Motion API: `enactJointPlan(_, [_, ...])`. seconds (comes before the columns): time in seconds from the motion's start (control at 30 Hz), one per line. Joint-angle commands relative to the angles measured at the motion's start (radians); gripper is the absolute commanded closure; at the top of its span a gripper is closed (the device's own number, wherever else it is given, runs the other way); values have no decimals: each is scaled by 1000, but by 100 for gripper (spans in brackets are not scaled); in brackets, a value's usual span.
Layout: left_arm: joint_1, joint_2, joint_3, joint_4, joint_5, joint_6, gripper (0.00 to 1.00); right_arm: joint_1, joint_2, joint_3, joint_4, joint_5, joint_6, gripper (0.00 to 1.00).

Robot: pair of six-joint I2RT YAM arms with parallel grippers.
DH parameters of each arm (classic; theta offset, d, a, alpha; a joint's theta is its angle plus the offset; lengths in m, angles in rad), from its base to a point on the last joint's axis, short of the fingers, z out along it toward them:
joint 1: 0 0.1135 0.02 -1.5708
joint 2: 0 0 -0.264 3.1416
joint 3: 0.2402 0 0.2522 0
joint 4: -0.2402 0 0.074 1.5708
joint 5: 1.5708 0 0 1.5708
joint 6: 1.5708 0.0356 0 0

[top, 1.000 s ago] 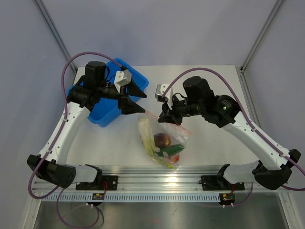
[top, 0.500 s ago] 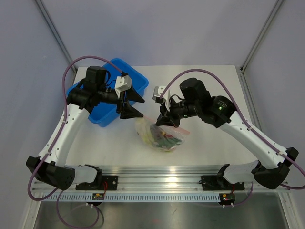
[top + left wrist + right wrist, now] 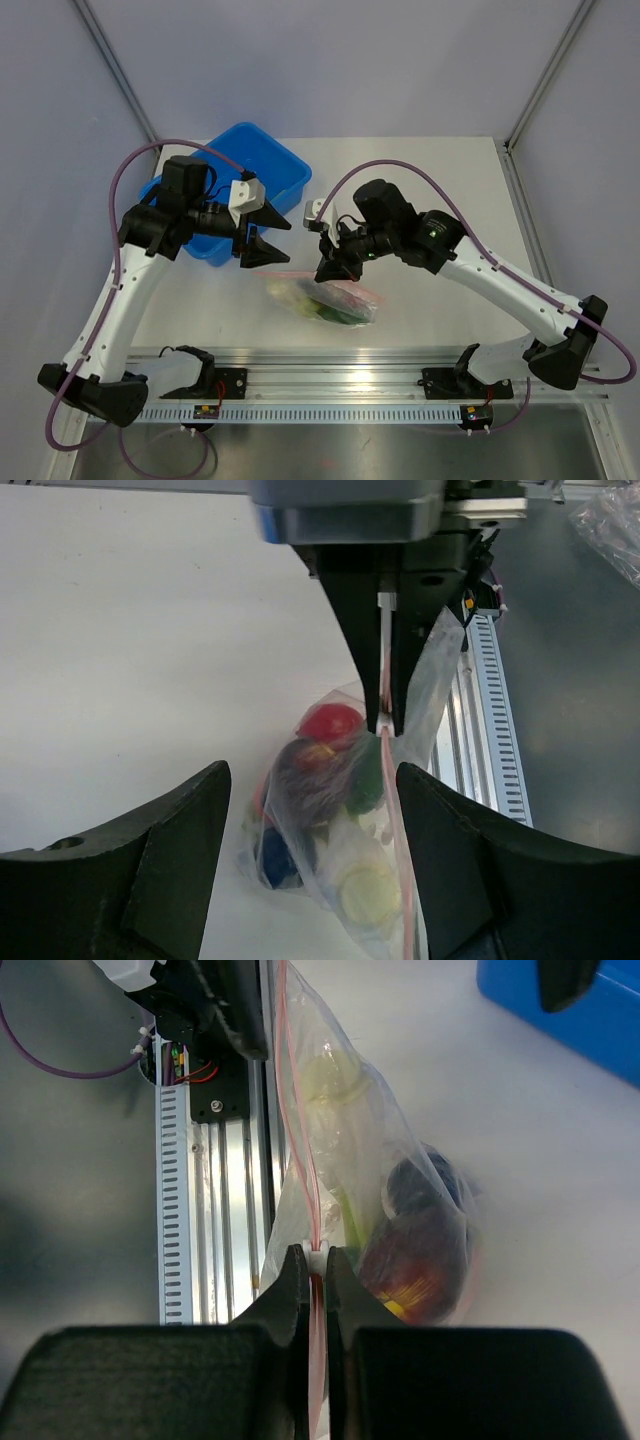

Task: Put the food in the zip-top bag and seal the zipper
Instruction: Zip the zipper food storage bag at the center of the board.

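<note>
While tight on zipper (image 3: 290, 1120), right hand (image 3: 312, 1258); left hand (image 3: 312, 775) agape.

Clear plastic zip-top bag (image 3: 325, 298), thin pink-red zipper strip (image 3: 300, 1160), red, maroon, green toy food (image 3: 330, 723); my right gripper (image 3: 312, 1263) black.

L gripper (image 3: 312, 780): fingers spread wide, gripping nothing. Zip-top bag (image 3: 330, 850) seen in the gap, over white table (image 3: 120, 630). R gripper (image 3: 385, 720) at top, jaws pinched on zipper (image 3: 398, 840). Bag contents: red fruit (image 3: 330, 723), dark purple fruit (image 3: 303, 777), green piece (image 3: 366, 780), pale yellow piece (image 3: 366, 892). Metal rail (image 3: 490, 730) at right.
</note>
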Motion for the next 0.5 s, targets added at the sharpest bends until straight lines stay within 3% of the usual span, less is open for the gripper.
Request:
enactJointPlan(0.0, [1, -58, -45, 12, 3, -27, 30, 10, -14, 7, 53, -2, 4, 100])
enactJointPlan(0.17, [-36, -105, -145, 71, -13, -85, 30, 8, -17, 13, 53, 1, -7, 100])
enactJointPlan(0.47, [-76, -64, -171, 74, -34, -102, 30, 8, -3, 50, 33, 12, -21, 100])
